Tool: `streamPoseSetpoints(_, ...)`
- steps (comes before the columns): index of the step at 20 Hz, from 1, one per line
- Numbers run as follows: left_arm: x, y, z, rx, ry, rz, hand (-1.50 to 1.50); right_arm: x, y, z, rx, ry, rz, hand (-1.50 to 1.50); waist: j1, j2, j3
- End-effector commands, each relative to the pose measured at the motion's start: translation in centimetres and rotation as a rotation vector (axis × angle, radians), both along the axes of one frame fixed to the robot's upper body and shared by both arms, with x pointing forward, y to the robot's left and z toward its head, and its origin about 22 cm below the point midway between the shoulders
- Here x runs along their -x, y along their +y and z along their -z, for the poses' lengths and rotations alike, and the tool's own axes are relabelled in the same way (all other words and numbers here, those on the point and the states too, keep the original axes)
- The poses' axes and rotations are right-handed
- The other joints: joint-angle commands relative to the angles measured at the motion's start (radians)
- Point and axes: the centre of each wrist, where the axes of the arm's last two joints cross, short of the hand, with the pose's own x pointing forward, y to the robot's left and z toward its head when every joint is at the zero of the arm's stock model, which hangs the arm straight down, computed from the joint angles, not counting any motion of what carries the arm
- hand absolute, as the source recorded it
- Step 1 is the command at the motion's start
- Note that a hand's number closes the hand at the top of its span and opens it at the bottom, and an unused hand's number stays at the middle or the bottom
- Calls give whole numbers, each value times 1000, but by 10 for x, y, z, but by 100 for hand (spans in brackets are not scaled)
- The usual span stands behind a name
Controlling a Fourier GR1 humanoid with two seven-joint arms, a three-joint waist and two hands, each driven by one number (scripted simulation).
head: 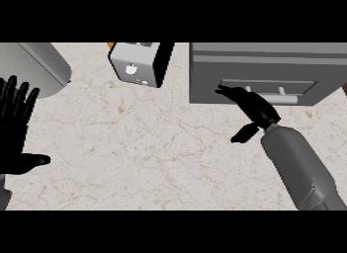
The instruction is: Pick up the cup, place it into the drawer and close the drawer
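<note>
Fingers (233, 92): right hand (255, 107) straight, tips touching drawer (267, 91) front at 1 o'clock.
Left hand (8, 126): open, resting at 9 o'clock above the tabletop (147, 143).

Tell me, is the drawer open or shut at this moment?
Shut, as far as shows: the drawer front sits flush in the grey cabinet, and the right hand has straight fingers against it.

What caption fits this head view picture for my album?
Right hand stretches straight fingers to the grey drawer front; open left hand rests by the counter's left edge.
</note>
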Motion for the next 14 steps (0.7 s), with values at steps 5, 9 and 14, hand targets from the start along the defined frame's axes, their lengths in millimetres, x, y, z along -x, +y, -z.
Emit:
streamPoseSetpoints(5, -2, 7, 4, 19, -11, 30, -150, -37, -18, -14, -17, 66, 14, -150, 19, 16, 4)
streamPoseSetpoints(9, -12, 2, -5, 6, -20, 43, -150, -49, -22, -30, 0, 69, 30, -150, 34, 24, 4)
streamPoseSetpoints(14, -3, -7, 7, -16, -18, 52, -150, -48, -39, -30, -21, 69, 66, -150, 56, 31, 5)
